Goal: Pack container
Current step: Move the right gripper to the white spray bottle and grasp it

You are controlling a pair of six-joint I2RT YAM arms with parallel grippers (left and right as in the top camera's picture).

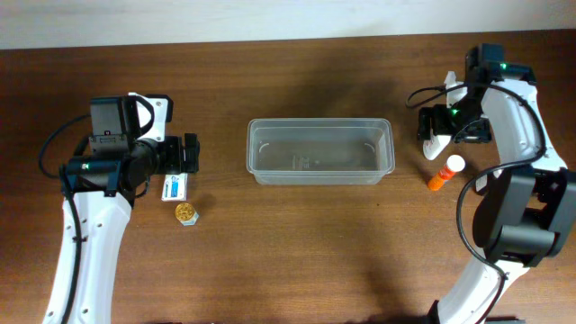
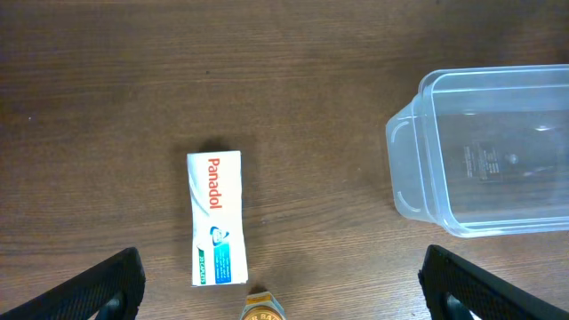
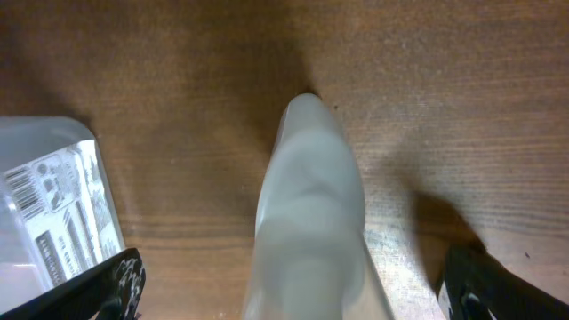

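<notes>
The clear plastic container (image 1: 319, 171) stands empty at the table's middle; its left end shows in the left wrist view (image 2: 409, 169). My left gripper (image 1: 190, 153) is open and empty, hovering over a white Panadol box (image 1: 175, 188) (image 2: 216, 218) and a small gold-lidded jar (image 1: 186, 213) (image 2: 264, 309). My right gripper (image 1: 436, 133) (image 3: 302, 293) is open, its fingers on either side of a white bottle (image 1: 435, 144) (image 3: 311, 204) lying on the table right of the container. I cannot see either finger touching the bottle.
An orange bottle with a white cap (image 1: 446, 173) lies just in front of the white bottle. A pale object with a barcode label (image 3: 53, 209) sits at the left edge of the right wrist view. Cables hang by both arms.
</notes>
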